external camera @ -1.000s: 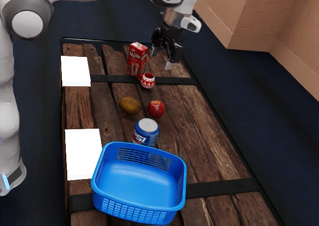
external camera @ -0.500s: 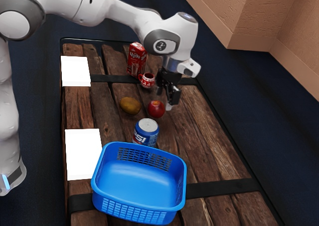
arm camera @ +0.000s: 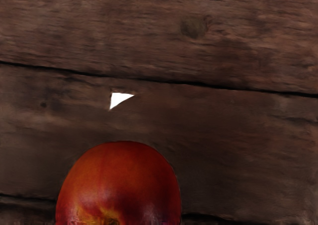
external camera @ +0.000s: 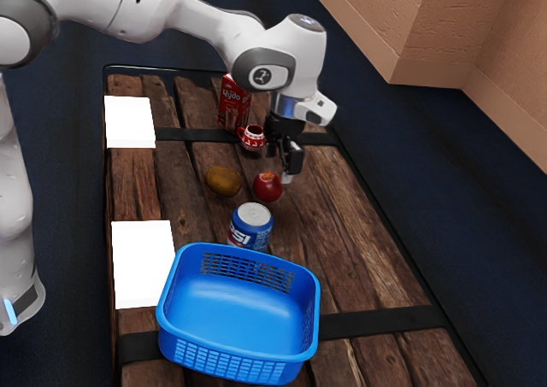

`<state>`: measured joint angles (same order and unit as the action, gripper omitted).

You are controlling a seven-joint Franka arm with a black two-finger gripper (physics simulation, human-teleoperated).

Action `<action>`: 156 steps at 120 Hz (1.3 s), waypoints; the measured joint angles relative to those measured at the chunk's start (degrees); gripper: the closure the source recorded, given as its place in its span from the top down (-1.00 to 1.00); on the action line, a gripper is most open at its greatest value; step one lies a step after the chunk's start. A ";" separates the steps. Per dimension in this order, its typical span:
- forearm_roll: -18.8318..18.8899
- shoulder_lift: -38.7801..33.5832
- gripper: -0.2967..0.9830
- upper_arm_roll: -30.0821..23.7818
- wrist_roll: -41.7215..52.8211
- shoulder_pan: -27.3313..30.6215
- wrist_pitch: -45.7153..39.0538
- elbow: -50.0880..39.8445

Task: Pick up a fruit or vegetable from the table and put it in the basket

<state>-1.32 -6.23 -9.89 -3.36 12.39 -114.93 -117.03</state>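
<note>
Looking over your table [external camera: 367,233], you have the blue basket [external camera: 224,361] still to fill. Your tool [external camera: 277,167] is spread, gripping nothing, close above the red apple [external camera: 267,187], which rests on the wood. The approach seems nearly done, if the apple is your pick; closing on it, lifting, carrying and releasing it remain.

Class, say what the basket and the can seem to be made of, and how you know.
Basket: probably smooth, slightly glossy plastic; molded blue walls with rows of small openings.
Can: likely thin metal; bare silvery lid, printed blue side.
</note>
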 joint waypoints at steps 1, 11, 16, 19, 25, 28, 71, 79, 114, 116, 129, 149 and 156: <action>0.00 -0.16 0.54 0.01 0.01 -0.04 -0.03 -0.18; 0.00 -2.20 0.54 0.12 0.14 -0.20 -0.29 -2.27; -0.01 -2.89 0.54 0.18 0.20 -0.14 -0.40 -3.08; 0.00 -3.18 0.54 0.23 0.23 -0.09 -0.48 -3.54; -0.01 -3.45 0.54 0.23 0.28 -0.02 -0.80 -4.24; -0.03 -3.50 0.54 0.23 0.30 -0.05 -1.04 -4.76; -0.17 -2.49 0.54 0.29 0.59 0.31 -3.66 -7.49; -0.17 -1.91 0.54 0.31 0.66 0.34 -4.00 -7.43; -0.18 1.71 0.54 0.30 0.92 0.36 -5.99 -7.19; -0.17 1.82 0.53 0.30 0.92 0.36 -6.08 -7.19; -0.17 2.23 0.25 0.31 0.89 0.37 -6.52 -7.19; 0.22 2.26 0.01 0.29 0.58 0.37 -6.92 -7.16; 0.36 2.12 0.00 0.24 0.42 0.37 -7.01 -7.15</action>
<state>-0.96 -4.11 -9.65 -2.94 12.75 -121.94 -124.17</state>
